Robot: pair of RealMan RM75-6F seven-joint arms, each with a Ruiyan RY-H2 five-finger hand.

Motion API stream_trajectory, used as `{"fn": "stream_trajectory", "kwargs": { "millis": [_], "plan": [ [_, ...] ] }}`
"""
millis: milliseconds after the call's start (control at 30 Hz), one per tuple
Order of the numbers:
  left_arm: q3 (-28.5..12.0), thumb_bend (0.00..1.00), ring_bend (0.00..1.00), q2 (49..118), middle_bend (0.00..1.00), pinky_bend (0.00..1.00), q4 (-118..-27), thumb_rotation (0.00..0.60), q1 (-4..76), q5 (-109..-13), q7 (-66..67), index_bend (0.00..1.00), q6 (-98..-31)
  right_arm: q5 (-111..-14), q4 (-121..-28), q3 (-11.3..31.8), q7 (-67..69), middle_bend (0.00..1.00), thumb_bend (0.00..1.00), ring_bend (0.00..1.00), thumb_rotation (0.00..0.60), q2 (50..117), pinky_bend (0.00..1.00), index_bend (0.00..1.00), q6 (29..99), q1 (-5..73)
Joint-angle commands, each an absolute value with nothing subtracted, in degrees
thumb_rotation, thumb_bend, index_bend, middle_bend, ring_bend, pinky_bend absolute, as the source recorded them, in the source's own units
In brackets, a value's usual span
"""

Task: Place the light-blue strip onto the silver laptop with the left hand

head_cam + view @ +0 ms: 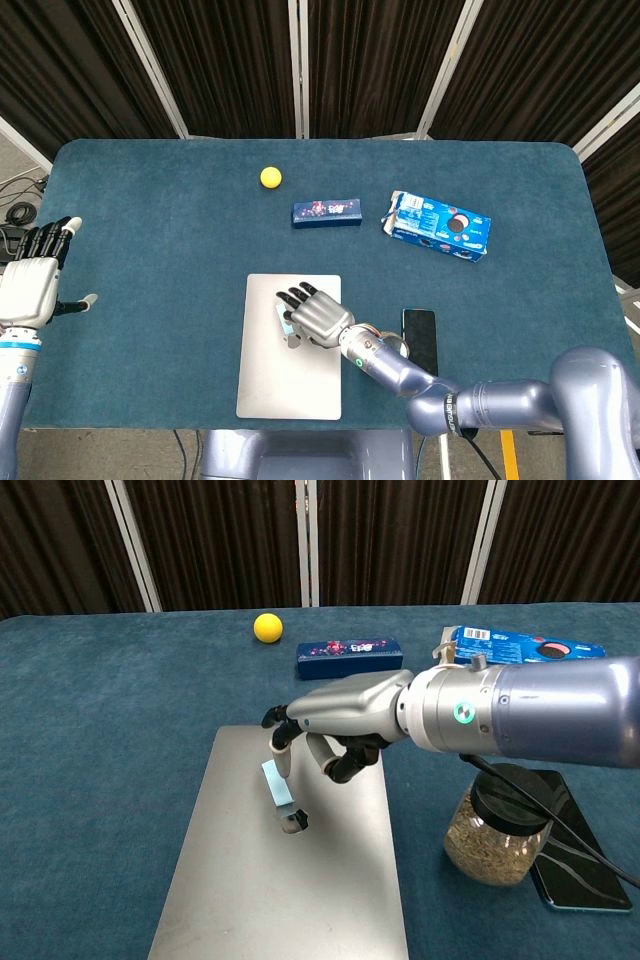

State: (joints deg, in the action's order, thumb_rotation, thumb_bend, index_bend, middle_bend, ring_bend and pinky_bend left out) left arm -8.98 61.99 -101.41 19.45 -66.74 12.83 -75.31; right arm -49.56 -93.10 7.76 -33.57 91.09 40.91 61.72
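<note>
Strip on laptop — right hand above
</note>
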Motion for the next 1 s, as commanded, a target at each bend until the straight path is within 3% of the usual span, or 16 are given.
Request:
{"fn": "stream_trajectory", "kwargs": {
  "millis": [33, 1000],
  "plan": [
    [-9.1, 0.0, 0.0, 61.8, 0.0, 0.0, -101.5, 0.6, 19.4, -66.8, 12.5, 0.0, -75.2, -49.7, -92.3, 6.8, -34.0, 0.0, 1.0, 0.0, 0.6, 92.1, 0.0, 0.36, 41.8, 62.2],
    [-9.8, 0.0, 0.0, 61.0, 0.0, 0.0, -101.6, 0.6, 19.1, -67.2, 10.8, 0.0, -74.4, -50.9, -88.7, 3.5, -34.1, 0.0, 1.0, 0.0, 0.6, 96.5, 0.0, 0.36, 43.6, 63.4]
  ]
}}
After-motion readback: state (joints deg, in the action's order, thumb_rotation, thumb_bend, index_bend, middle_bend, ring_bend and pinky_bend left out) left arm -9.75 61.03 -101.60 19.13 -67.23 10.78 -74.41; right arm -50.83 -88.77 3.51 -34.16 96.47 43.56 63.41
